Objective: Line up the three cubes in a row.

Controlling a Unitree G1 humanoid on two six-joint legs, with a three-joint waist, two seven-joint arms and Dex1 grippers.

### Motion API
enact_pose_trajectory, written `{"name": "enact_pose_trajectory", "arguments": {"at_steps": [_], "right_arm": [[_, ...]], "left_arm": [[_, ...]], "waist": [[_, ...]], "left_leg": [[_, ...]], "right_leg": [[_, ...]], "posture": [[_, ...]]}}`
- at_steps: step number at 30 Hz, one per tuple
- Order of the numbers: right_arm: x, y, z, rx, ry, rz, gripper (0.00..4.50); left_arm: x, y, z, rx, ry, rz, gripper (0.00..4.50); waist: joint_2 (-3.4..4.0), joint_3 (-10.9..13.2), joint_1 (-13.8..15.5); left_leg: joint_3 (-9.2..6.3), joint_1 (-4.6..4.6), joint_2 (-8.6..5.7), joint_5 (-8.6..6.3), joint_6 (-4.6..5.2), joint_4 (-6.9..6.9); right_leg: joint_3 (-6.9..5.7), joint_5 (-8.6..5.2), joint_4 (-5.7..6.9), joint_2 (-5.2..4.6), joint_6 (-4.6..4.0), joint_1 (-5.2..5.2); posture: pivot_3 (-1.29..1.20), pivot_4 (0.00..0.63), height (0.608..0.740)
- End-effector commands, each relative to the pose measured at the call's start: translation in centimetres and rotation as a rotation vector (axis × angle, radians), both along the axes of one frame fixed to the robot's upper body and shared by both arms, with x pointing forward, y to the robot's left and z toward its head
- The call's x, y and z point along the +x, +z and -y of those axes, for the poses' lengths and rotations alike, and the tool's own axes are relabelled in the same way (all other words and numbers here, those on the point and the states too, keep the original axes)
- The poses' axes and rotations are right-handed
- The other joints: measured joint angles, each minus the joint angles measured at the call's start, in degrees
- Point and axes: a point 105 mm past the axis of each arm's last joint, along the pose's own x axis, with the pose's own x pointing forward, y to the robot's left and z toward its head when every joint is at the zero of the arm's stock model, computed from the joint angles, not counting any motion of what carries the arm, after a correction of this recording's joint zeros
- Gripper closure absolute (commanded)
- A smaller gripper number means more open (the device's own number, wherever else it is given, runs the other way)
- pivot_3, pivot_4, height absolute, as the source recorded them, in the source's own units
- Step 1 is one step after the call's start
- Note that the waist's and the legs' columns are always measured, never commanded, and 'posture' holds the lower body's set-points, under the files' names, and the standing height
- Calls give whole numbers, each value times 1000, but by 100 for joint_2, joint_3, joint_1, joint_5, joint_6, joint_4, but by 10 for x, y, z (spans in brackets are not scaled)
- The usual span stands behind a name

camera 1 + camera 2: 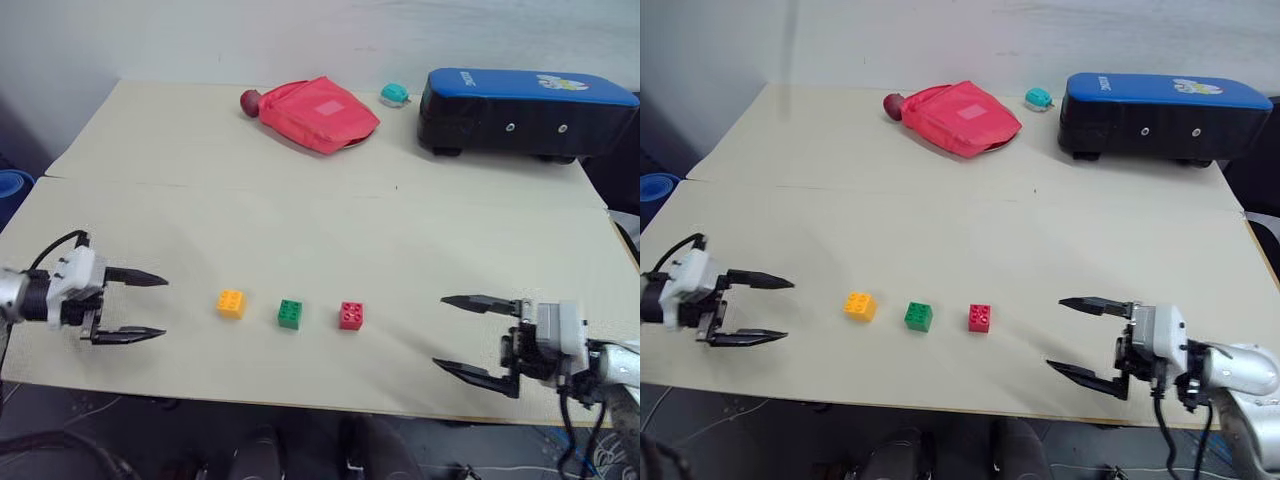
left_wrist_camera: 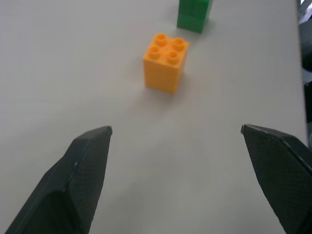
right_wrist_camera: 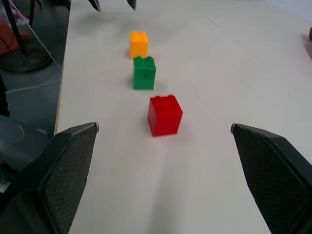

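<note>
Three studded cubes stand in a row near the table's front edge: a yellow-orange cube on the left, a green cube in the middle, a red cube on the right, with small gaps between them. My left gripper hovers open and empty a short way left of the yellow-orange cube. To the right of the red cube, my right gripper is open and empty too. Both grippers point inward at the row.
At the back of the table lie a red cloth pouch, a dark red ball, a small teal round object and a long black and blue case. A seam crosses the table between them and the cubes.
</note>
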Motion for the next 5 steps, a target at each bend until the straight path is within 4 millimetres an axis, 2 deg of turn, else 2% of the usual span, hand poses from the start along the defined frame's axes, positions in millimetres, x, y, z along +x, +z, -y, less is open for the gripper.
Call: {"name": "enact_pose_trajectory", "arguments": {"at_steps": [1,5], "right_arm": [[-8,11,9,-46,12,16,0],[-8,13,20,-78,-15,16,0]], "left_arm": [[-1,26,2,-18,48,80,35],[-8,25,-6,-6,72,53,35]], "waist": [[-2,-1,9],[0,-1,1]], "left_leg": [[-3,0,0,-3,5,0],[-3,4,0,-8,14,-5]], "right_leg": [[-2,0,0,1,0,1],[-4,0,3,7,0,1]], "posture": [[0,150,740],[0,150,740]]}}
